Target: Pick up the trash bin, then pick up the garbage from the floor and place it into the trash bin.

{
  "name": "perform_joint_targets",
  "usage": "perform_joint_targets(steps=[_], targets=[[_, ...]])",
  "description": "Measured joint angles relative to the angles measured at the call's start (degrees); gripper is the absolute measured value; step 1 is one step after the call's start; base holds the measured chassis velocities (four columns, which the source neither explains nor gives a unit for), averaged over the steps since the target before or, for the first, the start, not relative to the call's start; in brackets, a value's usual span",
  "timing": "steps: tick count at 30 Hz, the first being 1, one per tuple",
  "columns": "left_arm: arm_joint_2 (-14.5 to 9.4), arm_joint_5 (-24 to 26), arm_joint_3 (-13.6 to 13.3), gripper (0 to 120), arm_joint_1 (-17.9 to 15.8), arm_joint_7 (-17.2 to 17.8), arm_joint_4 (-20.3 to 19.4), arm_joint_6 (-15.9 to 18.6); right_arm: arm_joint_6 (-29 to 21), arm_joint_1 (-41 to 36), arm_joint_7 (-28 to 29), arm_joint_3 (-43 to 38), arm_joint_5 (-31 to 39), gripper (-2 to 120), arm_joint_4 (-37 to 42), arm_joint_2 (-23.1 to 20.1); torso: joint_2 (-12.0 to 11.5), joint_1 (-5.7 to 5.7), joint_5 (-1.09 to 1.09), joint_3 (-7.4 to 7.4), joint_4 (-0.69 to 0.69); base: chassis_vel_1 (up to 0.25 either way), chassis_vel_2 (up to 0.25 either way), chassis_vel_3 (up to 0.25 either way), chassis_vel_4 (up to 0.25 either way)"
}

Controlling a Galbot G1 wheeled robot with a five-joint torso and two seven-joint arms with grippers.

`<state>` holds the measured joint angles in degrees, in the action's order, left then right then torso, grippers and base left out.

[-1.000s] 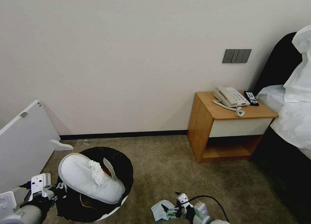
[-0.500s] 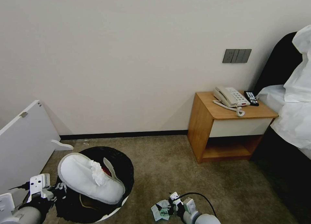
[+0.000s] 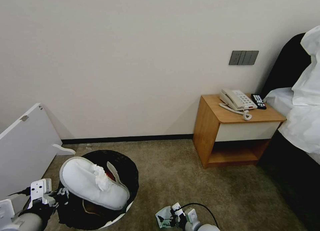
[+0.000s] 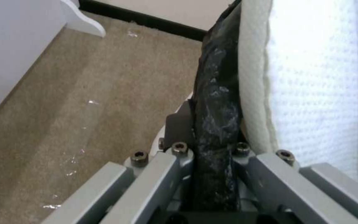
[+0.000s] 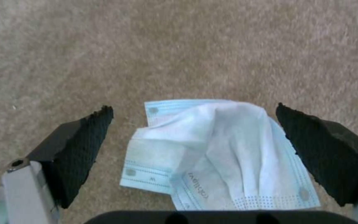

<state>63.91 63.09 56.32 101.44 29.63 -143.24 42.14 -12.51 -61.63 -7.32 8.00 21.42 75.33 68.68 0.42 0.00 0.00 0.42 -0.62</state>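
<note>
**Mask framed, bin at risk of slipping**

The right gripper (image 5: 193, 146) hangs with its black ridged fingers (image 5: 79, 146) spread apart, a crumpled pale-blue face mask (image 5: 216, 149) lying between them on the beige carpet floor (image 5: 187, 46). A shallow close could pinch only a fold. Farther off, the left gripper (image 4: 208, 155) is clamped on the black-lined rim of the round white trash bin (image 3: 110, 217); the white slipper (image 3: 90, 184) overhanging that rim could topple out.

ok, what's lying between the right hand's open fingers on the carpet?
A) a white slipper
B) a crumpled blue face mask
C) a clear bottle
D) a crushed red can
B: the right wrist view shows a crumpled light-blue face mask on the carpet, between the open fingers of the right hand.
</note>
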Motion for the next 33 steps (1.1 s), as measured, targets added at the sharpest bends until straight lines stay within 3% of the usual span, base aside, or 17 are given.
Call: perform_joint_targets(steps=[17,21,24,26,32,33], targets=[[-0.2,0.4,0.0,3,-0.5,0.0,0.0,0.0,0.1,1.0,-1.1,-1.5,-0.9,97,-3.8,0.8,0.0,0.0,0.0,0.0,0.0,0.0,0.0,0.0,0.0],[-0.2,0.5,0.0,3,-0.5,0.0,0.0,0.0,0.6,2.1,-2.0,-1.9,-1.7,79,-6.3,1.7,0.0,0.0,0.0,0.0,0.0,0.0,0.0,0.0,0.0],[-0.2,0.5,0.0,3,-0.5,0.0,0.0,0.0,0.6,2.2,-2.1,-1.9,-1.7,77,-6.6,1.8,0.0,0.0,0.0,0.0,0.0,0.0,0.0,0.0,0.0],[-0.3,0.7,0.0,3,-0.5,0.0,0.0,0.0,0.6,3.1,-2.3,-1.7,-1.5,59,-8.2,2.6,0.0,0.0,0.01,0.0,0.0,0.0,0.0,0.0,0.0],[-0.4,1.0,0.2,3,-0.4,0.0,0.0,0.0,0.6,3.5,-2.4,-1.5,-1.0,42,-8.9,2.8,0.0,0.0,0.0,0.0,0.0,0.0,0.0,0.0,0.0],[-0.4,1.0,0.2,3,-0.5,0.0,0.0,0.0,0.6,3.6,-2.5,-1.4,-0.9,33,-9.0,2.8,0.0,0.0,0.0,0.0,0.0,0.0,0.0,0.0,0.0]])
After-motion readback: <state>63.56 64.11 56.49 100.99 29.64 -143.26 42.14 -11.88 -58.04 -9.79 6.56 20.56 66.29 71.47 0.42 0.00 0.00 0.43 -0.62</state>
